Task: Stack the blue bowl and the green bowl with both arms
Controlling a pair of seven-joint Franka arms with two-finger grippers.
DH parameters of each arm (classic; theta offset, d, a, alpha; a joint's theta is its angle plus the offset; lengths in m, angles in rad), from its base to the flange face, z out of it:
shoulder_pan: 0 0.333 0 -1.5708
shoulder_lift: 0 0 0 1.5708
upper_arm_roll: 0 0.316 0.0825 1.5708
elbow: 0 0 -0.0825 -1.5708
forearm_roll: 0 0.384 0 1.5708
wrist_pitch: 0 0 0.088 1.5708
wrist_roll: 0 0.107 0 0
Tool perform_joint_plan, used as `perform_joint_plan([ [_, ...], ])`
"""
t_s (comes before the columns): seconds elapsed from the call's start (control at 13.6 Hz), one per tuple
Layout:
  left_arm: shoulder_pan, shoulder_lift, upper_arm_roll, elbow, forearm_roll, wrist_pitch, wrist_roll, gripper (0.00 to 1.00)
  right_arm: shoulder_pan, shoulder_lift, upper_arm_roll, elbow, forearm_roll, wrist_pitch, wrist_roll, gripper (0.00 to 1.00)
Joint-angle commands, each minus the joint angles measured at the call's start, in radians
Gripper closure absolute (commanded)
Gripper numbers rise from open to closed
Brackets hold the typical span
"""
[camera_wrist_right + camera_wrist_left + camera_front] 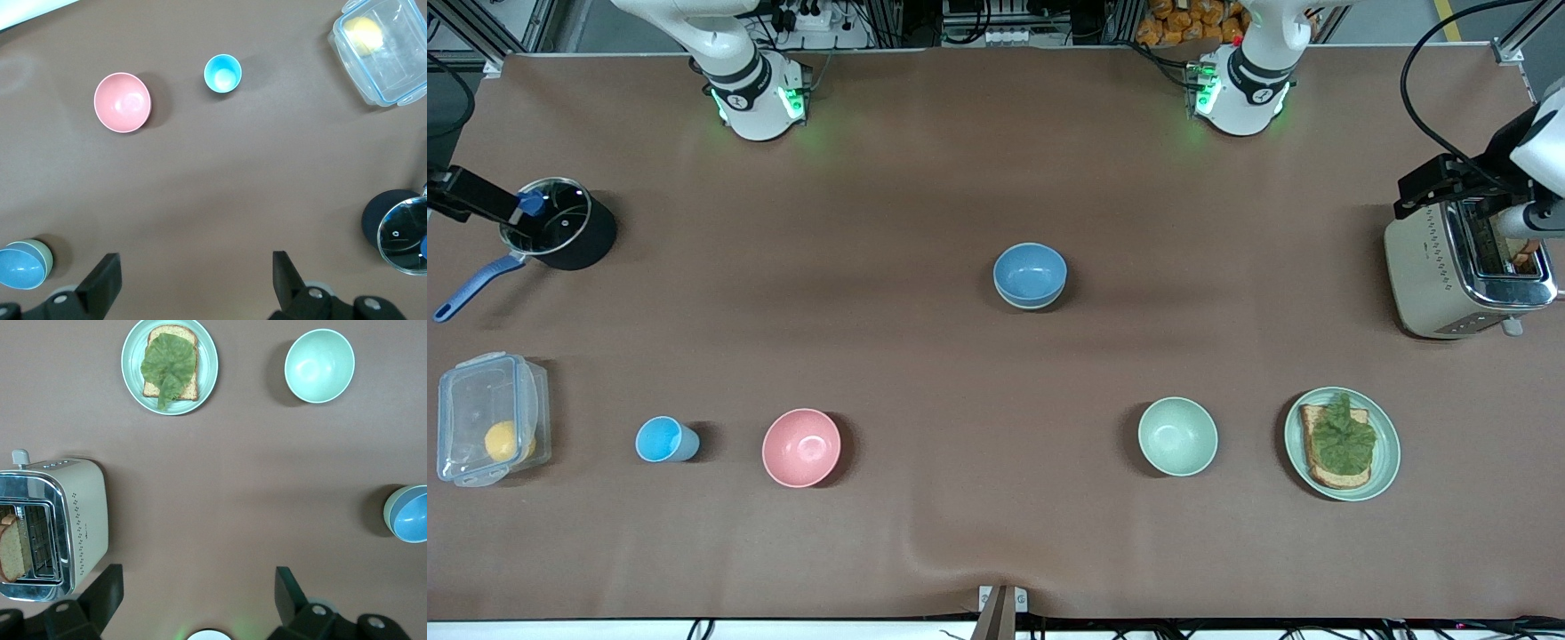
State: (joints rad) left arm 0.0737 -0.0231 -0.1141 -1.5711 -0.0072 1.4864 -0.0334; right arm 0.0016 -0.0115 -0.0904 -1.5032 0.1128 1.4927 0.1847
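**Both arms drawn aside, stack made at mid-table.**
Left gripper (197, 593), fingers spread and holding nothing, hangs over the toaster (1449, 271); right gripper (195, 277), likewise spread, hangs over the pot (560, 227). The blue bowl (1030, 272) sits nested in the green bowl (1032, 306), well apart from both. The stacking step looks complete, so the next move calls only for waiting clear.

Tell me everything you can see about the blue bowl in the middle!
The blue bowl is round, plain, matte sky blue and looks empty. It sits upright, nested inside the green bowl, whose pale rim peeks out around it. The pair rests on the brown table, farther from the front camera than the pink bowl. No gripper touches it.
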Motion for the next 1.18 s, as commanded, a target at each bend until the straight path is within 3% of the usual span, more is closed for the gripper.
perform_joint_plan([
  [0.0,0.018,-0.008,-0.012,0.014,-0.013,0.005,-0.013,0.00,0.017,0.001,-0.011,0.011,-0.012,-0.002,0.006,0.00],
  [0.88,0.014,0.000,-0.009,0.039,-0.019,0.002,-0.016,0.00,0.014,0.007,-0.014,0.006,-0.015,0.001,-0.005,0.00],
  [1.03,-0.030,-0.001,0.014,0.039,-0.013,0.002,-0.014,0.00,0.012,0.007,-0.014,0.005,-0.015,0.000,-0.005,0.00],
  [1.1,-0.073,-0.001,0.060,0.039,-0.017,0.002,-0.016,0.00,0.009,0.007,-0.014,0.004,-0.015,0.000,-0.007,0.00],
])
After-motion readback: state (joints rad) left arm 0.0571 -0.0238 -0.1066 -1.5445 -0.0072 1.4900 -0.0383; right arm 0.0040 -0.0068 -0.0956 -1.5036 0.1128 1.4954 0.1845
